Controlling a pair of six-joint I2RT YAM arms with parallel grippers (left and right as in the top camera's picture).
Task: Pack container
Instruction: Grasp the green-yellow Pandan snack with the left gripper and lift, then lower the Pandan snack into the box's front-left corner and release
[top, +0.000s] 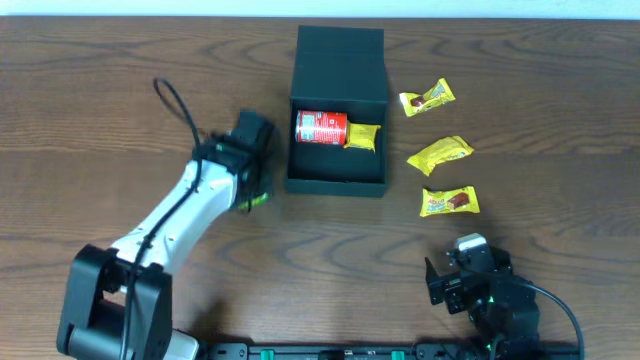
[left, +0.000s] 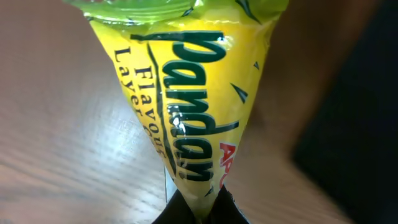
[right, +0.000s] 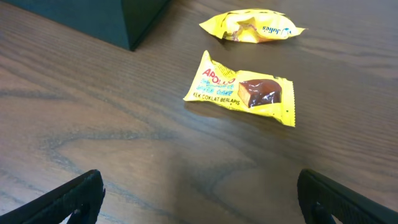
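Container (top: 336, 168) sits at the upper centre of the overhead frame, lid folded back toward the top edge, its long axis running top to bottom. Inside, a red can (top: 321, 127) and a yellow packet (top: 363, 136) lie side by side across the upper half. The lower half of the floor is bare, and we judge that to be the open room for the next item.

Our left gripper (top: 253, 188) is just left of the container's left wall, which makes this by far the nearer arm. Its jaws are clenched on one end of a green-and-yellow pandan packet (left: 186, 106), which fills the left wrist view. The container's dark wall shows at that frame's right edge.

The coming move turns on one relation: the container lies to the right of the jaws in the overhead frame, with its left wall between the packet and the bare floor. We would need to clear that rim before travelling right. We cannot tell how high the packet hangs above the table (top: 120, 60).

Our right gripper (right: 199, 202) rests at the lower right of the overhead frame, jaws spread wide and empty. It faces an Apollo packet (right: 242, 90), with another packet (right: 252, 26) beyond it. A third packet (top: 427, 98) lies nearer the lid. All three lie right of the container, apart from it.
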